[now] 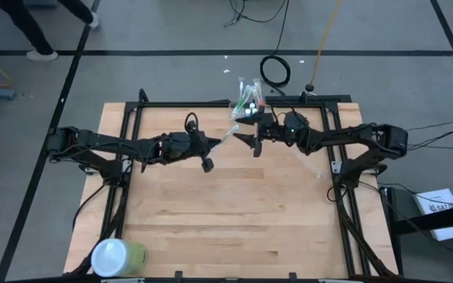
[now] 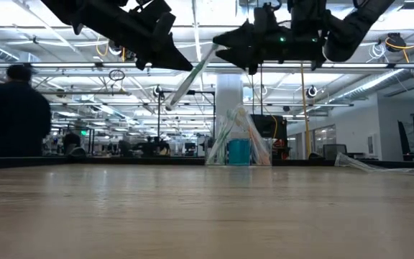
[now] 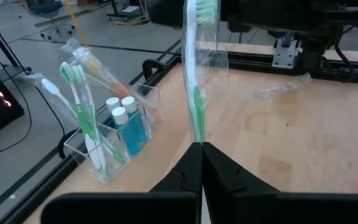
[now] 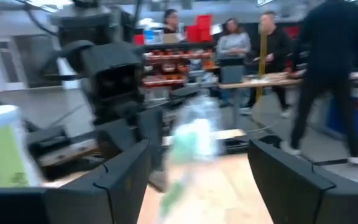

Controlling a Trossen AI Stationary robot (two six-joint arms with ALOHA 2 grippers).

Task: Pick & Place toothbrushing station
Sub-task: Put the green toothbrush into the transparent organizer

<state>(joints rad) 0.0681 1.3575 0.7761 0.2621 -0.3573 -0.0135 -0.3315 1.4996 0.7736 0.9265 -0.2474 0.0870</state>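
The toothbrushing station [image 3: 114,140] is a small clear plastic holder with low see-through walls; it stands upright at the table's far edge, top centre of the high view [image 1: 246,106]; wrapped toothbrushes lean out above its rim; small blue white-capped tubes stand inside.

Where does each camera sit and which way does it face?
High: overhead, looking down; both arms, left claw, right claw.
Low: table height, facing the station; arms overhead.
Left wrist: shut claw holding a wrapped toothbrush.
Right wrist: open claw facing the left arm.
Shared: the toothbrush.
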